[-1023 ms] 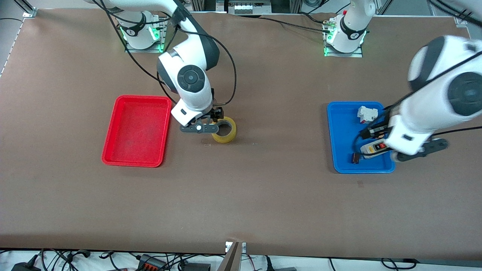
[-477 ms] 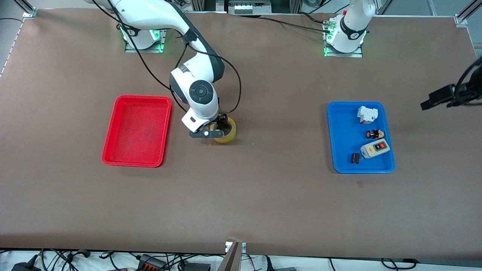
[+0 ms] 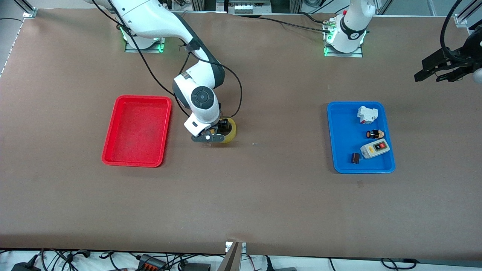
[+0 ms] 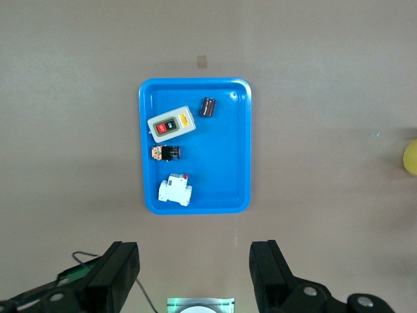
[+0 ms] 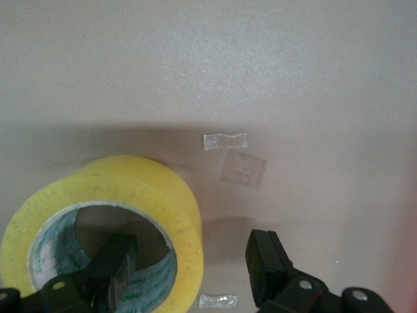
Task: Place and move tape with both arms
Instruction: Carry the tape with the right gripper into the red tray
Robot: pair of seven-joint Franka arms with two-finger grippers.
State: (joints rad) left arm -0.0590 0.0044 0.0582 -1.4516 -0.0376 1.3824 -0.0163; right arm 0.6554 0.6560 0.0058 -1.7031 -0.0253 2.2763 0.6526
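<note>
Yellow packing tape roll [image 3: 227, 132] lies flat on bench beside red tray [image 3: 136, 130]. Right gripper [image 5: 189, 261] fingers spread wide, straddling roll wall, gripping nothing. Left gripper [image 4: 195, 270] waits wide, empty, high near blue tray [image 4: 238, 156]. Roll likely light, stiff; pinch wall.

A big brown tabletop [image 3: 263, 195] fills almost the whole view. Black cables [image 3: 67, 259] lie along a white floor strip under its near edge. Silver metal frame bars [image 3: 26, 7] stand at its corners by the robot bases.
</note>
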